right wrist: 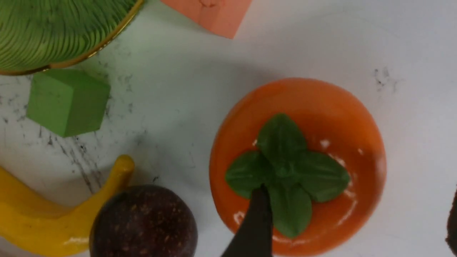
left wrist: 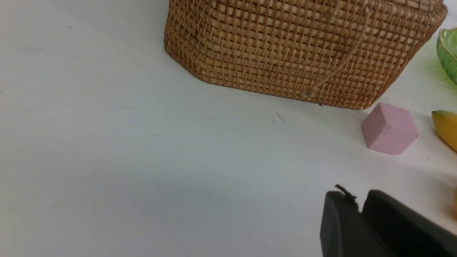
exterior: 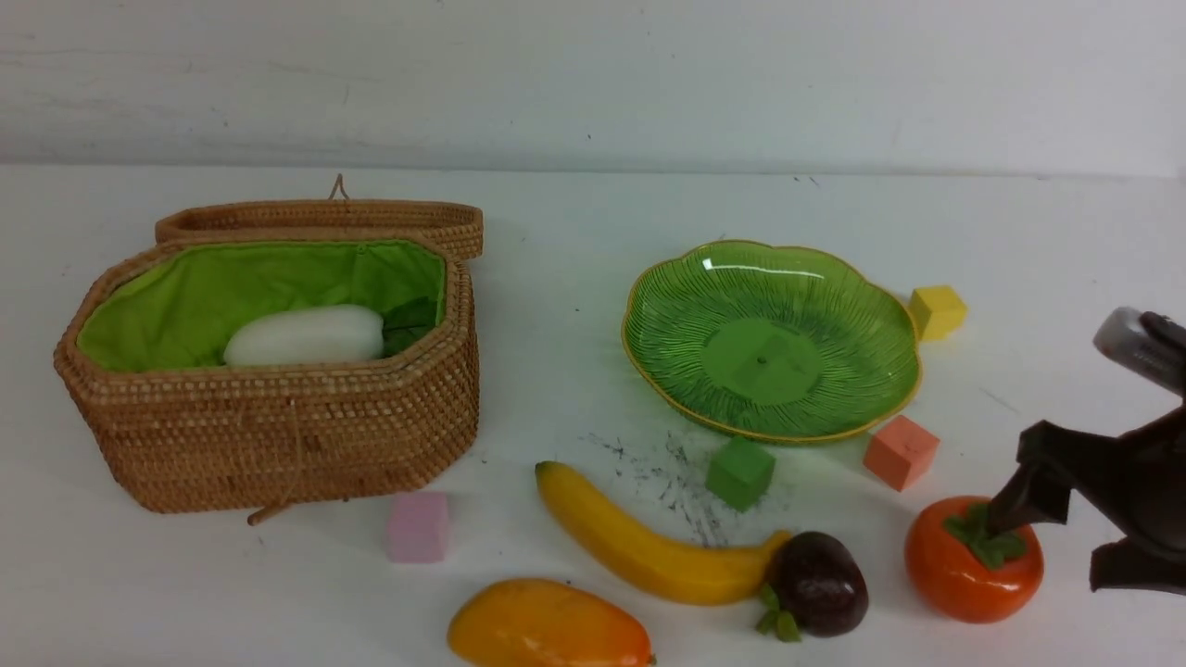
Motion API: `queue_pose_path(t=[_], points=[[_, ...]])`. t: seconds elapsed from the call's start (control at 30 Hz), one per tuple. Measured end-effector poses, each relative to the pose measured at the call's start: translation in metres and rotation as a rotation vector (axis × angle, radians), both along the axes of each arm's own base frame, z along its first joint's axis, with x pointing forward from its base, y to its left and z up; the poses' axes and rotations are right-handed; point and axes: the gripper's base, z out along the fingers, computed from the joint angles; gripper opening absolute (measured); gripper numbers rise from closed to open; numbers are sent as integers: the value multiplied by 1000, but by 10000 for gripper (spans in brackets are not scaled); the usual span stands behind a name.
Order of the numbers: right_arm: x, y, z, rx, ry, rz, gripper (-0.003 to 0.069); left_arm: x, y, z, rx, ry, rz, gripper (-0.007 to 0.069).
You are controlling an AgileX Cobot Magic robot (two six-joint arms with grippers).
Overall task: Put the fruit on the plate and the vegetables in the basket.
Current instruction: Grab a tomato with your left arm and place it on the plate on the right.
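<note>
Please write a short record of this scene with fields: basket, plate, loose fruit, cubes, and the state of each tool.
basket: holds the white radish
plate: nothing on it
loose fruit: banana, mango, dark round fruit, persimmon, all on the table
cubes: pink cube, green cube, orange cube, yellow cube
right tool: open, above the persimmon
left tool: shut, holding nothing
</note>
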Motion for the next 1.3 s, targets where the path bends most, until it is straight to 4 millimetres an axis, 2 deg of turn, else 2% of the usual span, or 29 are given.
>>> queue_pose_path(t=[0.07, 0.13, 0.27, 0.37, 0.6, 0.67, 0.8, 0.9, 0.93, 1.07, 1.13, 1.17, 1.3], points=[[4, 0, -7, 10, 8, -7, 646, 0, 0, 0, 0, 0, 0, 88], [13, 0, -25, 19, 33, -16, 610, 0, 0, 0, 0, 0, 0, 92], [26, 1, -33, 57, 19, -61, 540, 0, 0, 0, 0, 0, 0, 92], [28, 1, -33, 61, 12, -54, 492, 0, 0, 0, 0, 0, 0, 92], [18, 3, -21, 30, -24, 41, 492, 0, 0, 0, 0, 0, 0, 92], [13, 3, -10, 23, -50, 61, 492, 0, 0, 0, 0, 0, 0, 92], [2, 3, 37, -19, -194, 110, 492, 0, 0, 0, 0, 0, 0, 94], [3, 4, 74, -28, -306, 131, 492, 0, 0, 0, 0, 0, 0, 97], [4, 5, 79, -25, -327, 134, 492, 0, 0, 0, 0, 0, 0, 99], [23, 18, 105, 31, -459, 154, 492, 0, 0, 0, 0, 0, 0, 105], [38, 27, 105, 48, -501, 175, 492, 0, 0, 0, 0, 0, 0, 108], [51, 37, 104, 64, -535, 184, 492, 0, 0, 0, 0, 0, 0, 111], [97, 60, 71, 78, -538, 192, 492, 0, 0, 0, 0, 0, 0, 113]])
